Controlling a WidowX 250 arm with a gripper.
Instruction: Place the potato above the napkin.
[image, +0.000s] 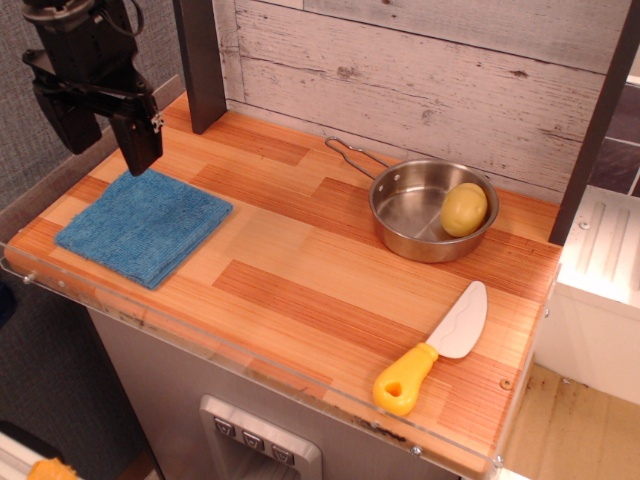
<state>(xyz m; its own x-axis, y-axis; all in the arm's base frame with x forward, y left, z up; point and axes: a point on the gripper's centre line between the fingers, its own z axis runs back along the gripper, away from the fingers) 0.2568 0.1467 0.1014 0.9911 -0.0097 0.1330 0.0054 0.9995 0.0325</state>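
On my one view I see the tool (105, 135) hanging at the far-left corner above the napkin's (145, 225) back edge, fingers pointing down, spread with nothing between them. The arm's upper part is cut off by the frame. The potato (464, 209) sits inside the steel pan (410, 212), well apart across the worktop (300, 270).

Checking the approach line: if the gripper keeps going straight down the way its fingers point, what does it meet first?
Most likely the blue napkin: the gripper points down over its far edge. Depth is unclear; it could land on bare wood just behind.
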